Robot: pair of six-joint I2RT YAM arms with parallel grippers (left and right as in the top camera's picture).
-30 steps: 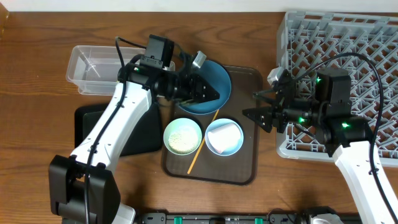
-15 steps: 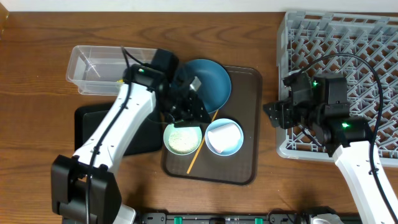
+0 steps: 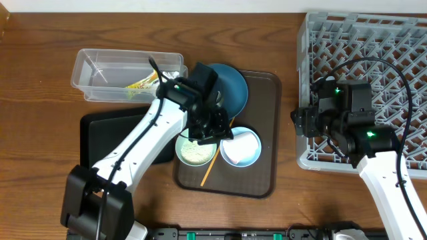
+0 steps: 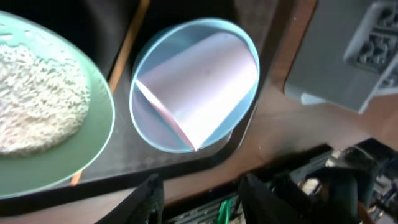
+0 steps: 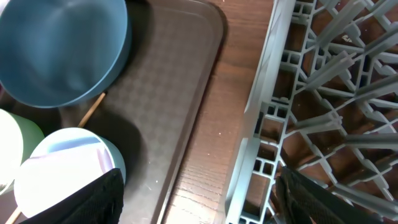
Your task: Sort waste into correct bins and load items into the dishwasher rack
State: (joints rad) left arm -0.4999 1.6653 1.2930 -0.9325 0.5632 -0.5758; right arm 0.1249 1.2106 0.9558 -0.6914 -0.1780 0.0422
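The wrapper (image 3: 141, 84) lies in the clear tub (image 3: 93, 67), well behind the left gripper (image 4: 200, 184). That gripper hangs over the tray (image 3: 263, 100) with its jaws apart and nothing between them. Just ahead of the jaws sits the light blue bowl (image 4: 149, 124), with the cup (image 4: 199, 84) lying on its side inside it. Off to one side of the jaws, the mint bowl (image 4: 93, 143) holds the rice (image 4: 31, 93). The stick (image 4: 127, 46) lies on the tray between the two bowls. The plate (image 3: 227, 87) rests at the tray's far end, behind the left gripper and next to the tub. The black bin (image 3: 93, 133) lies beside the tray, partly under the left arm.

The right gripper (image 5: 199, 180) hangs at the left edge of the rack (image 5: 336, 93), jaws wide apart and empty. Between the jaws shows a strip of bare table (image 5: 211, 137), with the tray's rim to one side and the rack's wall to the other. The plate and both bowls lie off to the tray side of these jaws.
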